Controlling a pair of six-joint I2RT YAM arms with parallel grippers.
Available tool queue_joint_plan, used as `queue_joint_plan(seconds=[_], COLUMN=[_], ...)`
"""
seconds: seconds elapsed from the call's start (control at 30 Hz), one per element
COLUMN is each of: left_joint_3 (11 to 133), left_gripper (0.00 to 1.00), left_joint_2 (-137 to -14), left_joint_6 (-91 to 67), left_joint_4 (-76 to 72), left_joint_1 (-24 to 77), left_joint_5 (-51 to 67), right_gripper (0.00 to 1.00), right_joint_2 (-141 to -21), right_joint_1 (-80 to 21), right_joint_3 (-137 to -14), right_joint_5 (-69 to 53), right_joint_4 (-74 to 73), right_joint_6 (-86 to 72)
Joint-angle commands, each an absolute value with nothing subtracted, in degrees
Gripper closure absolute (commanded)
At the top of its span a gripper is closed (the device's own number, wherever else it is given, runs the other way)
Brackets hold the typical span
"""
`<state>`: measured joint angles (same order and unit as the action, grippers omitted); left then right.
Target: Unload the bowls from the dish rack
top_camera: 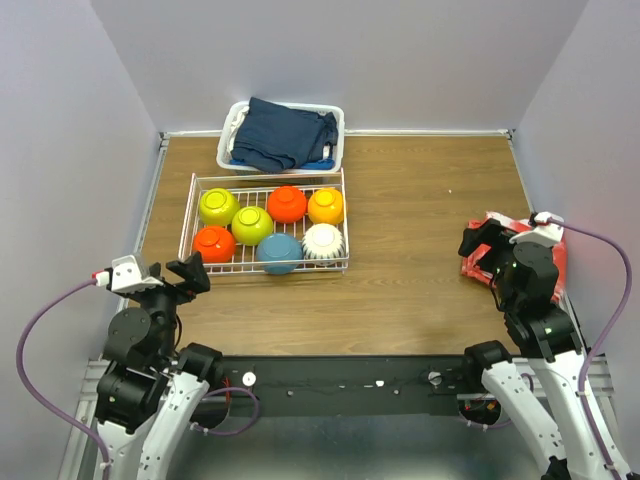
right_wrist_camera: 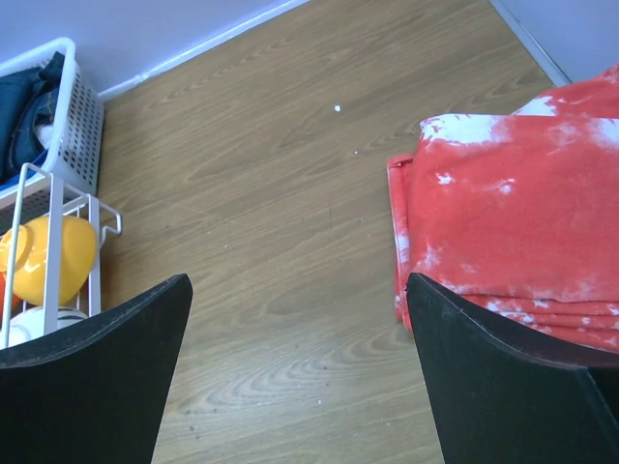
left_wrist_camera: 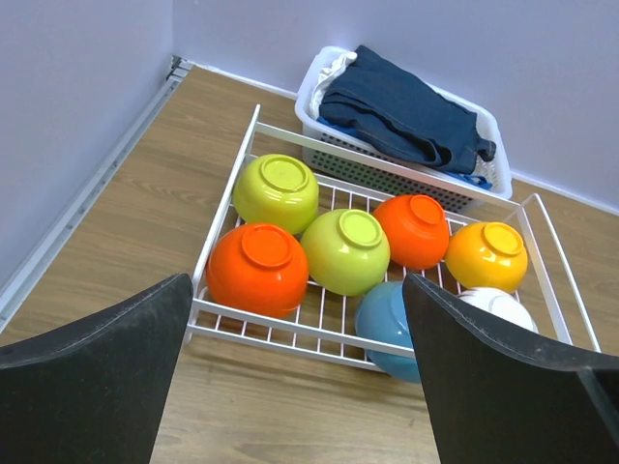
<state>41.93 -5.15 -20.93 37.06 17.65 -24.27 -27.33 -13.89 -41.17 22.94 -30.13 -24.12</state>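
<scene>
The white wire dish rack [top_camera: 188, 222] stands at the table's back left and holds several bowls, all upside down. Back row: lime-green [top_camera: 218, 207], red-orange [top_camera: 287, 203], orange-yellow [top_camera: 326, 206]. A second lime-green bowl [top_camera: 252, 225] sits between the rows. Front row: red-orange [top_camera: 214, 243], blue [top_camera: 279, 252], white ribbed [top_camera: 323, 241]. My left gripper [top_camera: 187, 274] hovers open just in front of the rack's front left corner [left_wrist_camera: 290, 333] and holds nothing. My right gripper [top_camera: 484, 250] is open and empty at the far right, well away from the rack.
A white plastic basket [top_camera: 232, 118] with dark blue cloth stands behind the rack. A red-and-white cloth [right_wrist_camera: 513, 222] lies by my right gripper at the table's right edge. Walls close in the left, back and right sides.
</scene>
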Motion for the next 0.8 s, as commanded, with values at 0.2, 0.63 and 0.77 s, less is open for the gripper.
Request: queue_joint_plan(seconds=[0.2,0.63,0.77], left_joint_3=[40.69,50.35,55.98], left_gripper=[0.01,0.01,0.01], left_joint_2=[-9.92,-34.17,-46.8], left_joint_6=[-22.85,-23.64,-24.96], left_joint_4=[37.09,34.81,35.25], left_joint_1=[17.84,17.84,17.84], left_joint_5=[-26.72,-23.03,-22.42], right_gripper=[0.0,0.0,0.0], right_joint_2=[-28.03,-40.16,-42.1], right_joint_1=[-14.24,-14.24,-14.24], right_joint_3=[-42.36,-42.98,-43.5], right_joint_5=[16.98,4.22,2.38], right_joint_4=[-28.74,-21.63,-22.84], right_joint_6=[-25.58,-26.98,-28.21])
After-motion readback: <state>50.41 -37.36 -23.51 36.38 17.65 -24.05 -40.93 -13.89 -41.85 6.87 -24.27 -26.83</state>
